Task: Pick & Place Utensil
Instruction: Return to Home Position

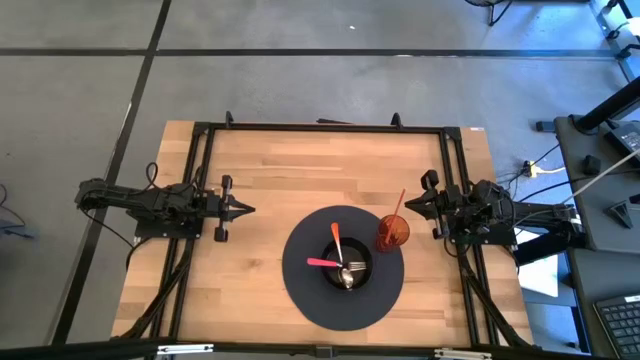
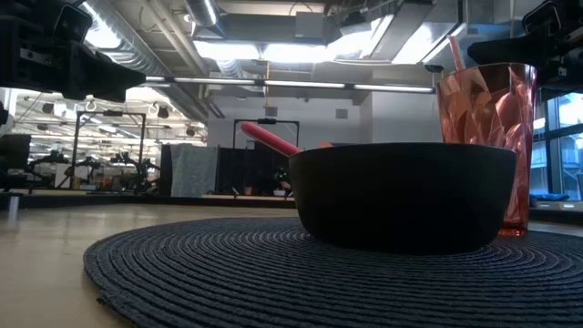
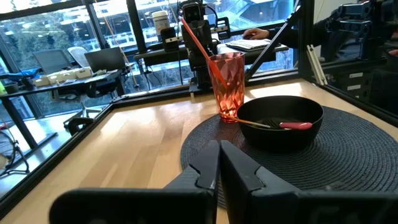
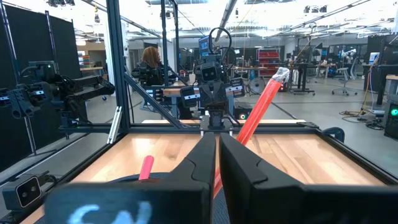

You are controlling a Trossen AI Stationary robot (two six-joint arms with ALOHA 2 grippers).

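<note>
A black bowl (image 1: 345,268) sits on a round dark woven mat (image 1: 305,300). In it lie a pink-handled fork and an orange-handled spoon. A red faceted cup (image 1: 392,233) stands on the mat's right part. A long red utensil (image 1: 400,205) stands in the cup and leans on its rim. My left gripper (image 1: 245,209) is shut, left of the mat, above the table. My right gripper (image 1: 407,203) is shut, close beside the red utensil's upper end. Both point at the table's middle.
A black metal frame (image 1: 320,127) runs around the wooden table top (image 1: 270,170). Bare wood lies on the far side of the mat and to its left. A person (image 4: 151,59) is in the room beyond the table.
</note>
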